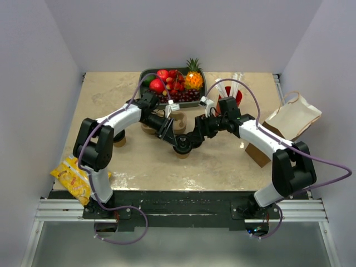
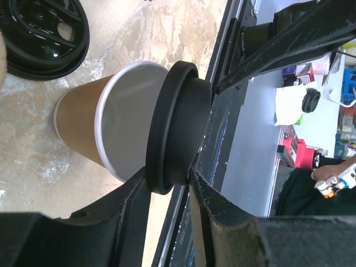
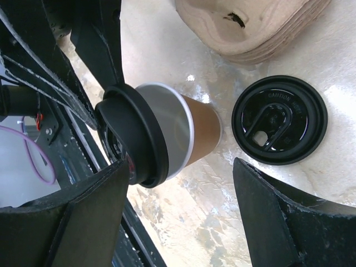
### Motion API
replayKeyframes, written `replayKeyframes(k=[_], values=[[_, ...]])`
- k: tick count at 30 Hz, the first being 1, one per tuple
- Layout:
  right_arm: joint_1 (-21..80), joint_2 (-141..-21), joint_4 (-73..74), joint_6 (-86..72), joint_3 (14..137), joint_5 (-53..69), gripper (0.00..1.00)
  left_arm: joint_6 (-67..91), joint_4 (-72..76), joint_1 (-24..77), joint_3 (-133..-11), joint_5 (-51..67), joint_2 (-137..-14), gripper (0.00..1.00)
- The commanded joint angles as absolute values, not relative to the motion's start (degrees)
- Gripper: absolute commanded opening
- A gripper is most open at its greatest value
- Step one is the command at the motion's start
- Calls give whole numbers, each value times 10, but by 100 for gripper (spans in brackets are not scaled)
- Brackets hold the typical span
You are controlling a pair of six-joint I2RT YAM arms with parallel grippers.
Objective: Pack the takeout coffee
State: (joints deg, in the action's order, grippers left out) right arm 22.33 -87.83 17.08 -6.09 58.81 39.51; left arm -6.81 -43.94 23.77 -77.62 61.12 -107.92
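Standing on the table near its middle, between the two arms, the cup had its mouth uncovered, and only its pale inner wall showed inside. Its lid was tilted on edge against the cup's rim, not seated flat. The left gripper held that lid, its fingers drawn close and pinching the lid's lower edge between them. The right gripper hung over the same spot with its fingers spread wide. The cup and lid lay between them in the wrist view, and they gripped nothing. A second lid lay flat on the table just beside the cup's base. A stack of tan carriers sat near it, farther back. At the back edge a dark tray held fruit: red apples, dark grapes and a small pineapple. To the tray's right a red cup held white straws standing up out of it. A bag lay at the right edge with its mouth open and its white inside showing. A yellow packet hung over the near left corner.
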Motion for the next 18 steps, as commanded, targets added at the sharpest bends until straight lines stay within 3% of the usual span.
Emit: replayKeyframes(k=[1, 18], values=[[232, -884, 164, -63, 609, 385, 78, -54, -432, 227, -782, 617, -1081, 38], [250, -918, 166, -59, 629, 362, 77, -55, -425, 223, -784, 576, -1063, 52]])
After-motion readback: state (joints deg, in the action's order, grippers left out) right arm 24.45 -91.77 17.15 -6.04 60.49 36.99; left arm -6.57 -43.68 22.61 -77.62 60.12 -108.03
